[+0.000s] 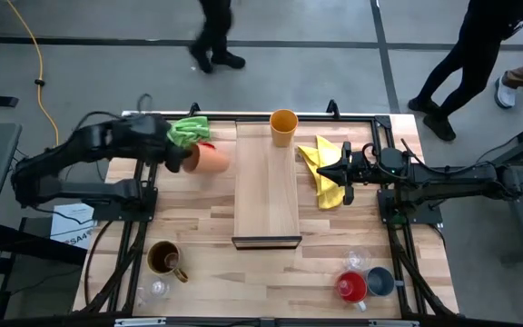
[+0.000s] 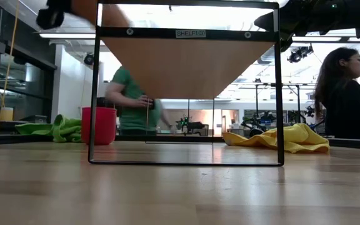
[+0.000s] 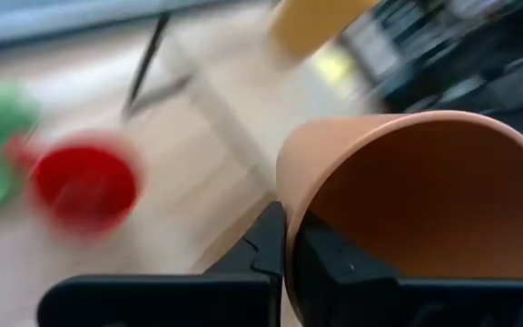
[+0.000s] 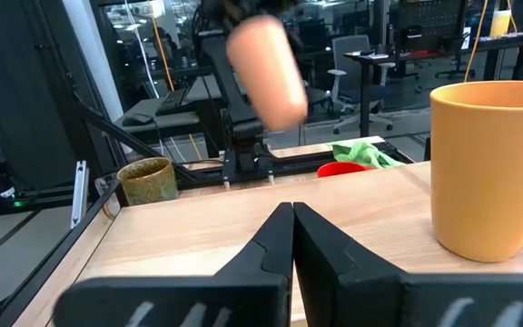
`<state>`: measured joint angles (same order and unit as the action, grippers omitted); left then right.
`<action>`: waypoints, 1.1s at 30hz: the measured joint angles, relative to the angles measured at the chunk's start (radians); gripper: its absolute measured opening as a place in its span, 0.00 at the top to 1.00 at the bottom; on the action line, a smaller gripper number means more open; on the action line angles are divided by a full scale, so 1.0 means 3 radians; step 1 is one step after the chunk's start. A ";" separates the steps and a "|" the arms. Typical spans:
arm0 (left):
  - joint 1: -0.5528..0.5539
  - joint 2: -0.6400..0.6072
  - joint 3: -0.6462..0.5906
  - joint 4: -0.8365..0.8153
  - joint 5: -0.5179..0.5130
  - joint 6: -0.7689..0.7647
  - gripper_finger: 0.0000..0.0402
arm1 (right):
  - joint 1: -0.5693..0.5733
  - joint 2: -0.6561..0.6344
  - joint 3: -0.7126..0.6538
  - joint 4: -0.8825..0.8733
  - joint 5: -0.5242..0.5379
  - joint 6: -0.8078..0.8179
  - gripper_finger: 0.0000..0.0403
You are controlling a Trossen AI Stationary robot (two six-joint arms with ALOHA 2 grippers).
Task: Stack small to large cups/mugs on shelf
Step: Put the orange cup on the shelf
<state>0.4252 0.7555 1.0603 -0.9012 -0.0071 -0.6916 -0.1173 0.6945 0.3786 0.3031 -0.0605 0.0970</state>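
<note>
My left gripper (image 1: 185, 160) is shut on a peach tumbler (image 1: 212, 159), held on its side in the air just left of the shelf (image 1: 266, 195). The tumbler also shows high up in the right wrist view (image 4: 266, 73). An orange tumbler (image 1: 283, 127) stands upright on the shelf's far end. A red mug (image 3: 84, 186) stands on the table below the held tumbler, beside a green cloth (image 1: 187, 130). My right gripper (image 1: 323, 173) is shut and empty over a yellow cloth (image 1: 327, 163), right of the shelf. My left gripper pinches the peach tumbler's rim wall (image 3: 291, 204), one finger inside the mouth and one outside. The fingers slant down from the table's left. The tumbler is lifted clear of the table, lying on its side with its mouth toward the gripper and its base toward the shelf.
A brown mug (image 1: 164, 259) and a clear glass (image 1: 157, 291) stand at the near left. A red mug (image 1: 352, 286), a grey-blue mug (image 1: 380, 281) and a clear glass (image 1: 357, 261) stand at the near right. People move in the room beyond the table.
</note>
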 joint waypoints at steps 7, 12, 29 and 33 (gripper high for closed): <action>-0.0001 -0.0489 -0.0625 0.1590 0.0213 0.0243 1.00 | 0.0000 0.0000 0.0000 0.0003 0.0000 0.0000 1.00; -0.0001 -0.0413 -0.1279 0.2881 0.0384 0.0211 1.00 | 0.0000 0.0000 0.0000 0.0059 0.0000 0.0000 1.00; -0.0531 0.0138 -0.1797 0.4210 0.0348 0.0095 1.00 | 0.0001 -0.0001 0.0003 0.0256 0.0000 -0.0001 1.00; -0.0548 0.0136 -0.1797 0.4173 0.0294 0.0103 1.00 | 0.0001 -0.0001 0.0003 0.0254 0.0000 -0.0001 1.00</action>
<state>0.2608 0.7963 0.5213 0.3508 0.0809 -0.6608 -0.1170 0.6941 0.3794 0.3794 -0.0605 0.0967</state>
